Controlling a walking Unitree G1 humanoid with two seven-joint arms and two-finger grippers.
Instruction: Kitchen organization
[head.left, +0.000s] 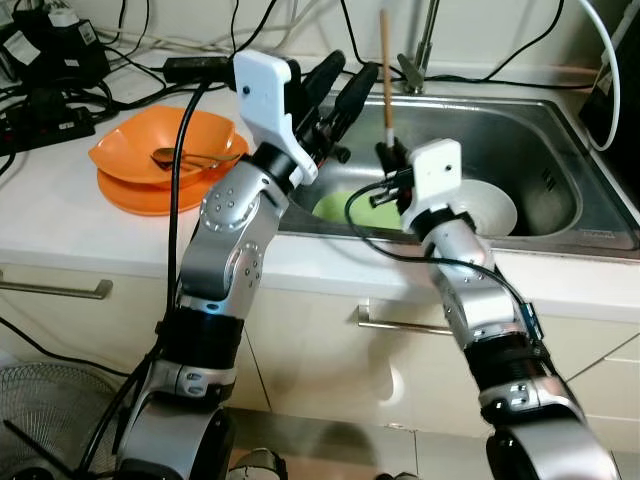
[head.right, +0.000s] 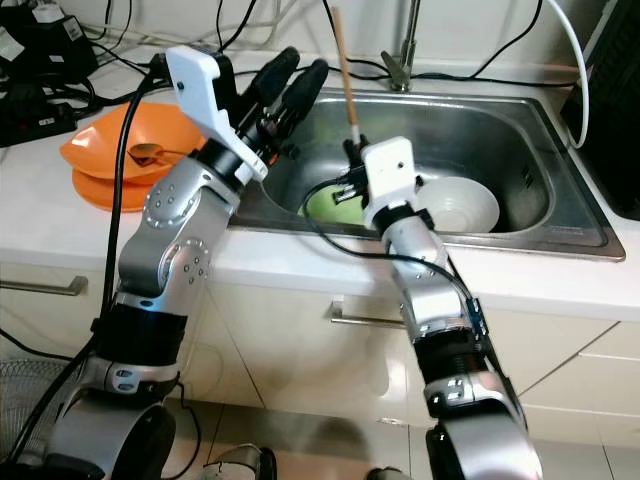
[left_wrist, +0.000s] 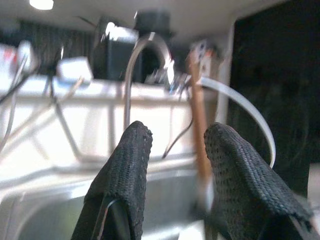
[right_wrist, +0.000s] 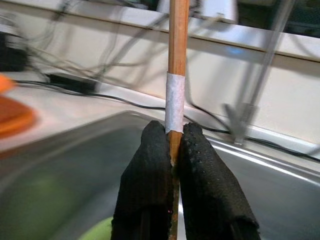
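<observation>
I see the wooden stick (right_wrist: 177, 60) standing nearly upright over the steel sink (head.left: 560, 170), a band of white tape (right_wrist: 174, 102) wrapped around its lower part. My right gripper (right_wrist: 172, 150) has it pinched: both black fingers (right_wrist: 150, 170) press against the stick just below the tape, with no gap left between them. From the head camera the stick (head.left: 385, 70) rises from the right gripper (head.left: 388, 155) toward the faucet (head.left: 420, 60) at the back of the sink.

Below and beside that gripper, inside the basin, lie a green plate (head.left: 345, 208) and a white bowl (head.left: 490, 205); the bowl sits to the right of the plate, and I cannot tell whether they touch.

My left gripper (head.left: 335, 85) hangs above the left rim of the sink, just beside the stick but apart from it. Its fingers (left_wrist: 125, 175) are spread with a moderate gap and hold nothing; between them the wrist camera catches the curved faucet (left_wrist: 145, 55) and the blurred stick (left_wrist: 200, 130).

On the white desk (head.left: 60, 210) to the left sit stacked orange bowls (head.left: 165, 150) with a spoon (head.left: 185, 157) lying in the top one. Black cables and a power strip (head.left: 40, 110) lie behind them. Below the desk I see cabinet drawers with metal handles (head.left: 60, 287).
</observation>
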